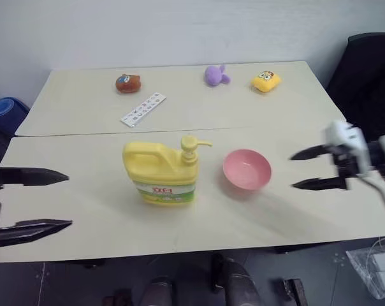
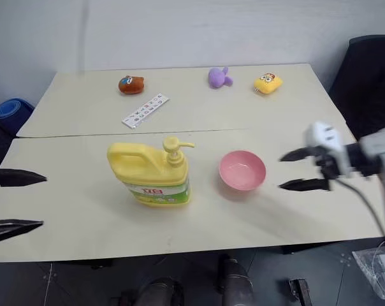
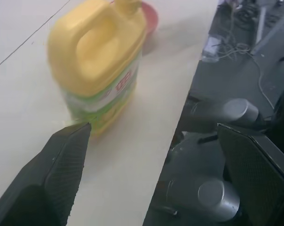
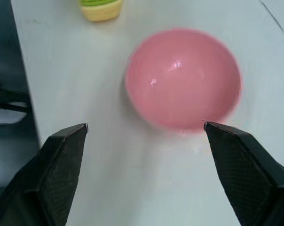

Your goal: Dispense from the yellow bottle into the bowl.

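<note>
The bottle (image 1: 159, 176) is yellow with a green-and-white label bearing red lettering; the bowl (image 1: 246, 169) is plain pink; the surface (image 1: 84, 159) is pale cream; toys are brown (image 1: 127, 83), purple (image 1: 215, 76) and yellow (image 1: 266, 81); hand fingers (image 1: 33, 176) are black

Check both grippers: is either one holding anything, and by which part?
Nothing is held. The left gripper is open, off to the side of the yellow bottle. The right gripper is open beside the pink bowl, touching neither.

bare table (image 1: 84, 191) left of yellow bottle (image 1: 160, 175), narrow gap to bowl (image 1: 246, 169)
</note>
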### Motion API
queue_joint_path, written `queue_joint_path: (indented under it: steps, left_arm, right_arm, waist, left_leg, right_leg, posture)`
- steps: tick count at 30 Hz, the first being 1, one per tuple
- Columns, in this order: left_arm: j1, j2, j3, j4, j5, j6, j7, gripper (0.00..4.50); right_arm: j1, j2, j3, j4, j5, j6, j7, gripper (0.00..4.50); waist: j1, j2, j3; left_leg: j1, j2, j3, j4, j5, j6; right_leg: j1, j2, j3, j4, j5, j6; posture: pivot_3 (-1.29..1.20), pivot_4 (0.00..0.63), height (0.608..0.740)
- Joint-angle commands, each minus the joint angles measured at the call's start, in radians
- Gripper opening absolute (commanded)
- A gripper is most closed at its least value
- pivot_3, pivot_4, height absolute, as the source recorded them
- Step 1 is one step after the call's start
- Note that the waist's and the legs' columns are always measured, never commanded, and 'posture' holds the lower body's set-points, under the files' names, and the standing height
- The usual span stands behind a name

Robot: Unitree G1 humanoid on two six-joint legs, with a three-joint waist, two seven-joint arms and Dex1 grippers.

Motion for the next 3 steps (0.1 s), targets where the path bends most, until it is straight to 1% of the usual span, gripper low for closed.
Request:
queue_joint_path:
  steps: [1, 3]
  left_arm:
    - [-0.002, 0.010, 0.081, 0.024, -0.013, 0.019, -0.017, 4.50]
    - [-0.008, 0.002, 0.060, 0.038, -0.004, -0.007, 0.003, 4.50]
  right_arm:
    - [0.005, -0.038, -0.031, 0.043, 0.093, 0.041, 0.068, 4.19]
    - [0.032, -0.034, -0.022, 0.062, 0.072, -0.005, 0.068, 4.19]
  waist:
    - [-0.006, -0.002, -0.001]
    - [-0.007, -0.004, -0.002]
  left_leg:
    - [0.001, 0.000, 0.001, -0.001, 0.000, 0.000]
    - [0.003, 0.001, 0.003, -0.004, 0.000, 0.000]
  right_leg:
    - [0.001, 0.000, 0.000, 0.000, 0.000, 0.000]
    - [0.003, 0.001, 0.003, -0.001, 0.000, -0.001]
  posture:
    - [0.00, 0.150, 0.740]
    - [0.00, 0.150, 0.740]
